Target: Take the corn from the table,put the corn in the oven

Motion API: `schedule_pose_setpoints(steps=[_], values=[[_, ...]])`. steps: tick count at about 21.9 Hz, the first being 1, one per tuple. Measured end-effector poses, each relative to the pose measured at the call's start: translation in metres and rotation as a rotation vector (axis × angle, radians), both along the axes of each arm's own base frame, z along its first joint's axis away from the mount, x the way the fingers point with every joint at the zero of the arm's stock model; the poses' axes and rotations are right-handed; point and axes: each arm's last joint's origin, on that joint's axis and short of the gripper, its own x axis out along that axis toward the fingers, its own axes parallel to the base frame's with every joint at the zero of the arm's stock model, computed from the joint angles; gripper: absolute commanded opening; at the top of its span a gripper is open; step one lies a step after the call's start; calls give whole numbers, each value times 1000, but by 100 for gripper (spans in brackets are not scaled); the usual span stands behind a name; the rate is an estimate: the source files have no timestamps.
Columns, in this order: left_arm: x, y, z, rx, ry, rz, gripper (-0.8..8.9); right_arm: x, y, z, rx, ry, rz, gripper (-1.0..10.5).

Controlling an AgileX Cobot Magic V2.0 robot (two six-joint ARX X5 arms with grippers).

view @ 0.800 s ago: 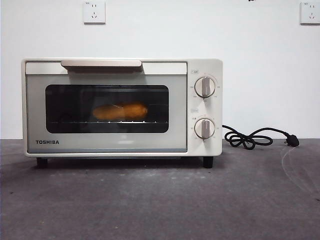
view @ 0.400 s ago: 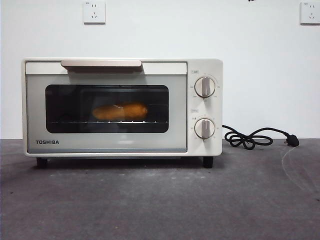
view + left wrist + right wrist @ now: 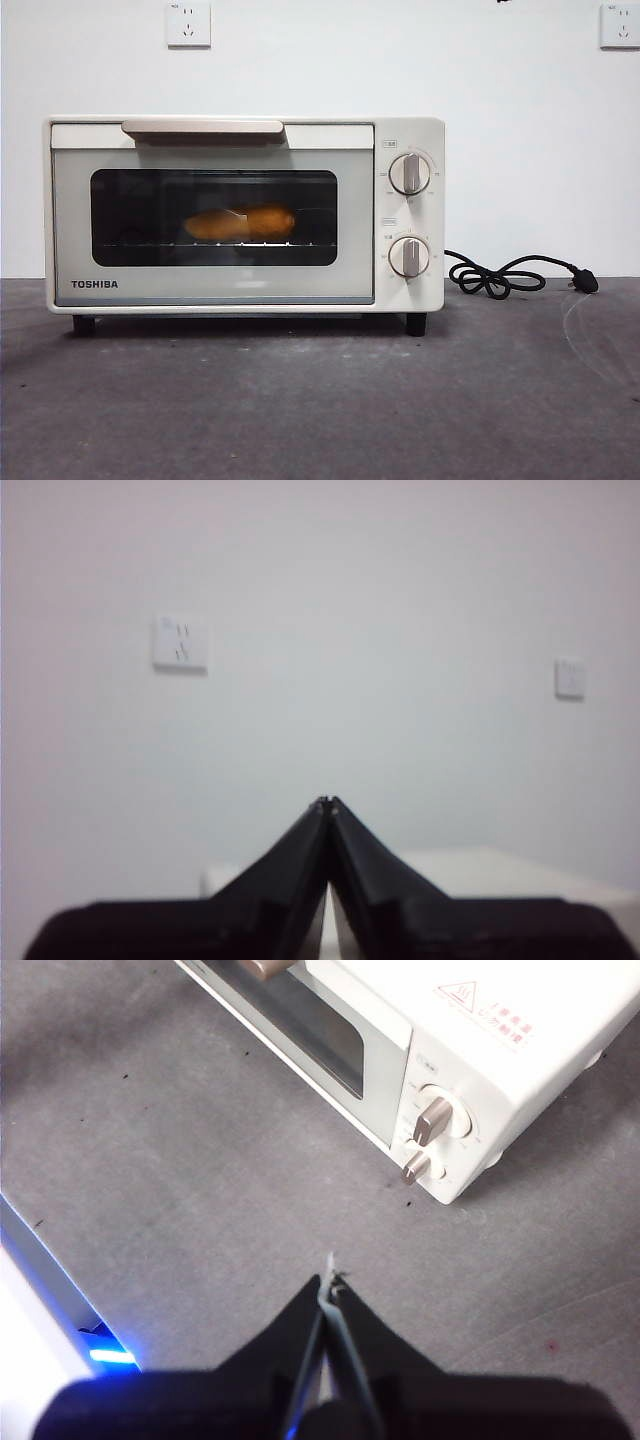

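Behind the oven's (image 3: 245,215) shut door the corn (image 3: 240,222) lay safe on the rack, and with the left gripper (image 3: 328,802) and right gripper (image 3: 330,1278) both pressed together, empty and clear, little looked likely to go wrong.

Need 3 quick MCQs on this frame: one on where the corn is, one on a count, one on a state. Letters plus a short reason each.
1. Where is the corn?
A. On the table in front of the oven
B. Inside the oven, on the rack behind the glass
C. Held by an arm

2. How many round knobs does the oven show?
A. One
B. Two
C. Three

3. What state is the oven door in?
A. Shut
B. Fully dropped open
C. Removed

Answers:
1. B, the orange cob lies behind the dark window in the front view.
2. B, one knob sits above another on the right panel.
3. A, the door stands flush with the front, its handle at the top; the left gripper and right gripper both hang clear, fingers closed on nothing.
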Motion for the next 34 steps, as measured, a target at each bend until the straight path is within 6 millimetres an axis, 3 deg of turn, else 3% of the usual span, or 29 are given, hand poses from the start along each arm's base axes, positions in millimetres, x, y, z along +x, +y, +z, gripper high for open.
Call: schedule_pose_setpoints(steps=[5, 10, 23, 34], values=[[9, -1, -31, -9, 63, 4, -4, 0, 0, 0, 0, 0, 0, -1], [13, -1, -46, -12, 144, 29, -4, 0, 0, 0, 0, 0, 0, -1], [18, 4, -91, 24, 610, 211, -4, 0, 0, 0, 0, 0, 0, -1], [18, 4, -93, 45, 631, 218, -4, 0, 0, 0, 0, 0, 0, -1]])
